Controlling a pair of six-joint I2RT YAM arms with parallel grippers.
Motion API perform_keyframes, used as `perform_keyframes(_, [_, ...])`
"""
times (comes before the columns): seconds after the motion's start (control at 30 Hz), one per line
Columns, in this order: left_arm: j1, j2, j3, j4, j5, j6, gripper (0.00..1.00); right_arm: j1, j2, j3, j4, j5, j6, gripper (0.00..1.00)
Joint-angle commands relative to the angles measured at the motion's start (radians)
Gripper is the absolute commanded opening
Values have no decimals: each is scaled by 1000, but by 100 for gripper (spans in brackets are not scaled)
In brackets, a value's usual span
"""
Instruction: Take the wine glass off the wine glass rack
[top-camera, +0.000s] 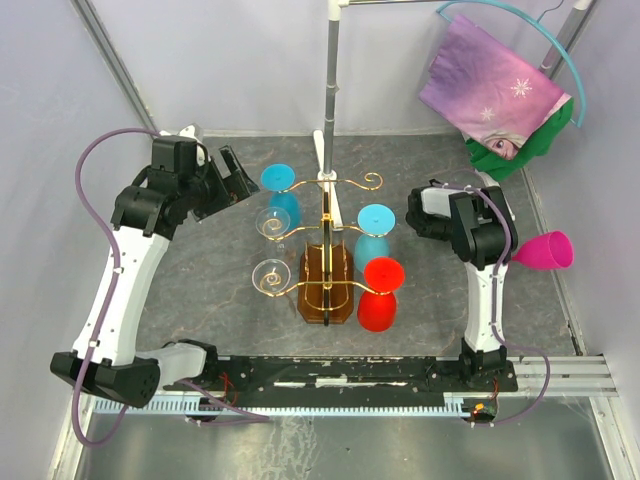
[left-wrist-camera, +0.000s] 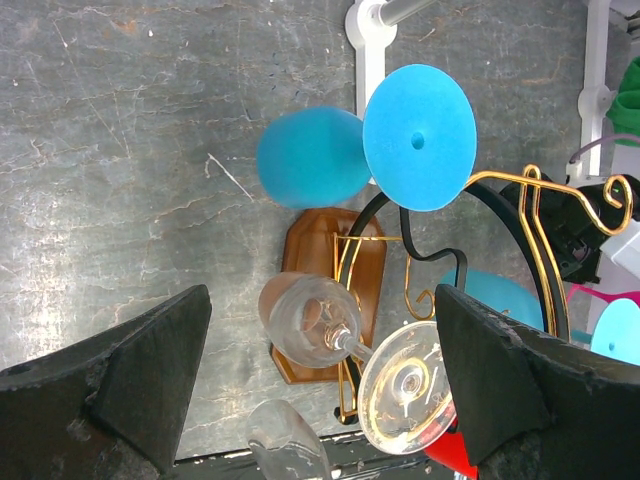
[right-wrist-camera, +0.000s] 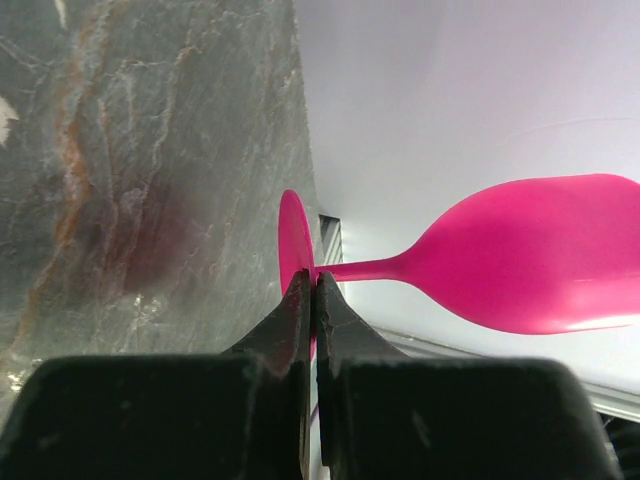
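grey table (top-camera: 190, 285), right edge: right hand (right-wrist-camera: 313, 282) pinches pink wine glass (right-wrist-camera: 520, 255); left hand (left-wrist-camera: 322, 330) wide open

Six wine glasses (top-camera: 381, 294), one rack (top-camera: 312, 290)

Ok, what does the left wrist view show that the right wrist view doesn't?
Left wrist only: the open left gripper facing the wine glass rack, with a blue glass and a clear glass hung on it. Right wrist only: the right gripper shut on the foot of the pink glass. Both: the grey tabletop.
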Motion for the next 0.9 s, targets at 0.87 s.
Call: perform_keyframes(0.87, [-3, -6, 53, -8, -16, 19, 99, -35, 45, 38, 227, -148, -289, 16])
